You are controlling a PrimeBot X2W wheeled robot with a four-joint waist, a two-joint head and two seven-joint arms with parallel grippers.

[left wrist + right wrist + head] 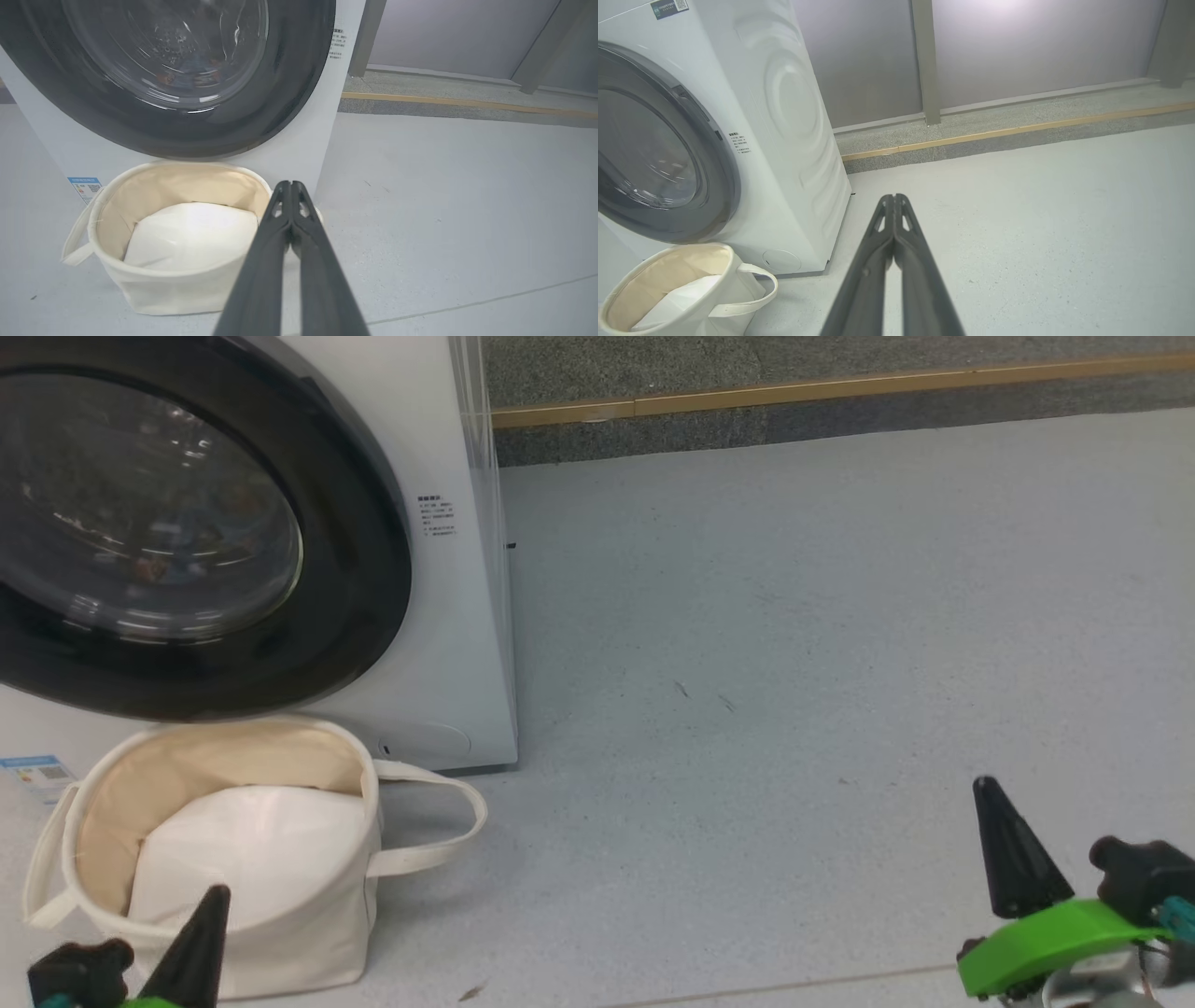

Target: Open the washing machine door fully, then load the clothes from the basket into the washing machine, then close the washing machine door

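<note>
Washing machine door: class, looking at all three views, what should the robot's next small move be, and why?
Probably just rest both arms and stop. The washing machine door looks shut against the washing machine, and the basket holds just its white pad, so nothing seems left to load. The left gripper and right gripper are shut, empty, clear of the door.

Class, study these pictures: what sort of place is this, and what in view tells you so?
Probably a laundry corner, perhaps in a lab or showroom: a white front-loading washing machine, a cream canvas basket on the floor before it, and grey wall panels behind.
</note>
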